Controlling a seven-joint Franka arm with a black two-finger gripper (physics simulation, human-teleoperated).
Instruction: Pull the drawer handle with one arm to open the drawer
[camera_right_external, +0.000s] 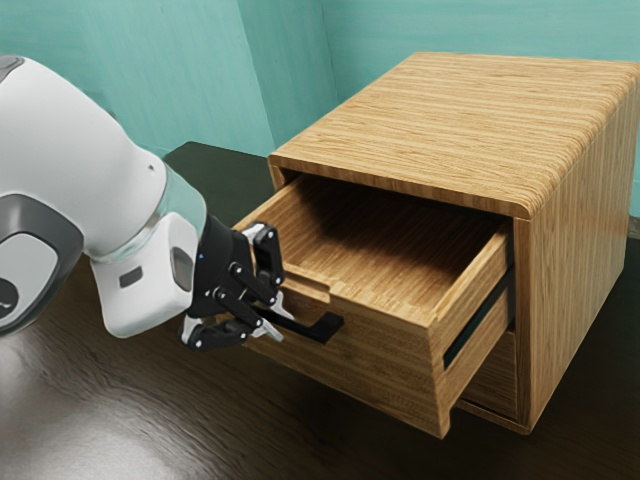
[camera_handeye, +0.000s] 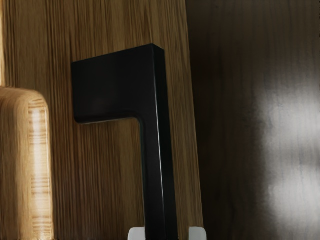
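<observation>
The wooden cabinet (camera_right_external: 480, 120) stands on a dark table, its top drawer (camera_right_external: 350, 370) pulled well out so the bare inside shows. On the drawer's front panel is a black bar handle (camera_right_external: 318, 327). My black gripper (camera_right_external: 262, 318) is at the near end of that handle, fingers on either side of the bar. In the wrist view the black handle (camera_handeye: 152, 150) runs across the wood-grain drawer front (camera_handeye: 100, 175). A white pad (camera_handeye: 136, 233) sits on each side of the bar at my hand.
The dark glossy table (camera_right_external: 150, 420) spreads in front of the cabinet and under my arm. A lower drawer front (camera_right_external: 495, 380) sits flush below the open one. Teal walls stand behind. A rounded wooden edge (camera_handeye: 25, 165) lies beside the handle.
</observation>
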